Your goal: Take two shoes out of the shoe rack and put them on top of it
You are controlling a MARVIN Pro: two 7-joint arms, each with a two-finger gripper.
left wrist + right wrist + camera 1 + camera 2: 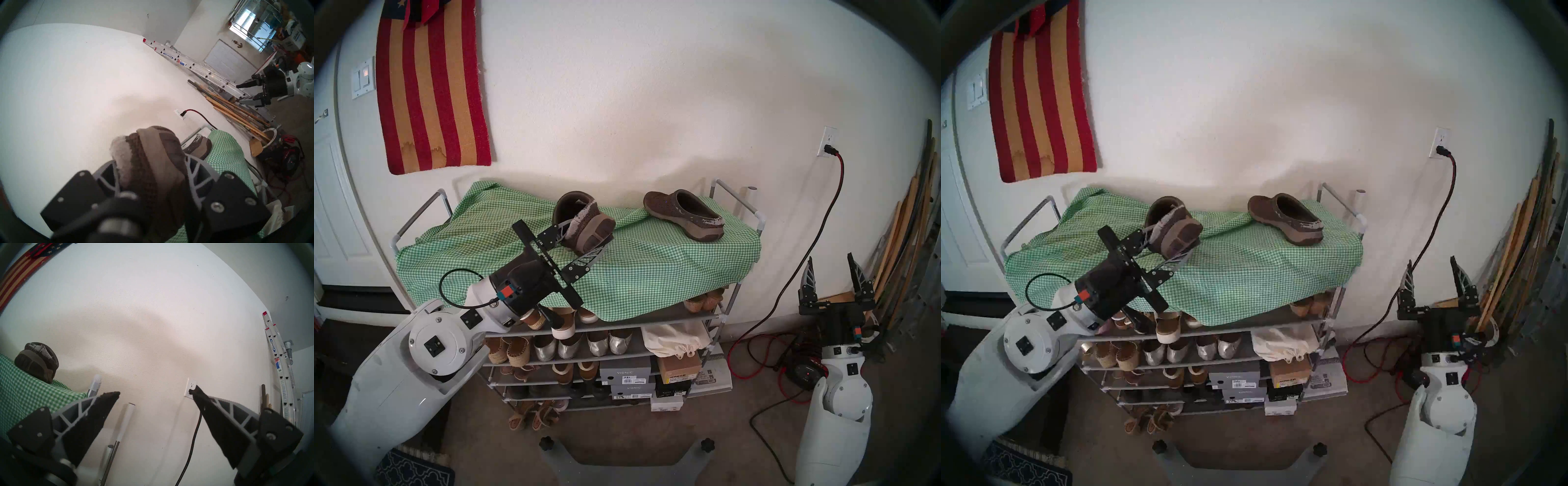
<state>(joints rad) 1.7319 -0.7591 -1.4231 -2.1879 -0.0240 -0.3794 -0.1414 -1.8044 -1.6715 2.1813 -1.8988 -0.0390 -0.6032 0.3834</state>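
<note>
Left gripper (582,237) pinches the heel end of 1 brown clog (583,224) in the head stereo left view. The held clog is tilted on its side, sole toward the camera, over the gingham cloth (517,251) that covers the top of the shoe rack (717,317). Whether its toe rests on the cloth or hangs just clear cannot be told. The second clog (685,214) stands upright on the cloth near the right end of the top tier. The right gripper (834,276) is spread, empty, and well apart from the rack, beside the red cable (838,190).

Head stereo right view: same layout. The left gripper (1170,242) clamps the tilted clog (1173,225); the second clog (1287,217) sits flat. Silver flats (1192,349) are on a lower shelf.

Left wrist view: both fingers (108,176) bracket the white-scuffed heel of the held clog (153,156), with the second clog (198,148) visible beyond it on the cloth.

Right wrist view: the right gripper (156,395) is open with nothing between its fingers; the second clog (36,361) sits on the cloth at the left edge.

Status, as judged: 1 clog is placed. Remaining steps: set the held clog sole-down on the cloth, release, and withdraw.
</note>
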